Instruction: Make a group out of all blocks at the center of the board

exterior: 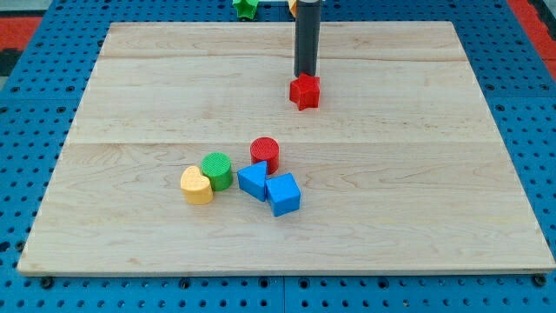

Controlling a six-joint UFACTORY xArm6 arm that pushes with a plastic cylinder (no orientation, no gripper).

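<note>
My tip (pixel 305 75) is at the end of the dark rod, touching the top side of a red star block (pixel 305 91) in the upper middle of the wooden board (pixel 434 174). Below and to the left lies a cluster: a red cylinder (pixel 265 154), a green cylinder (pixel 217 170), a yellow heart block (pixel 196 185), a blue triangular block (pixel 253 181) and a blue cube (pixel 283 194). A green star block (pixel 246 7) sits at the view's top edge, beyond the board's top edge. An orange block (pixel 293 5) peeks out beside the rod there.
The board lies on a blue perforated base (pixel 521 104). A red area (pixel 35 35) shows at the view's top left.
</note>
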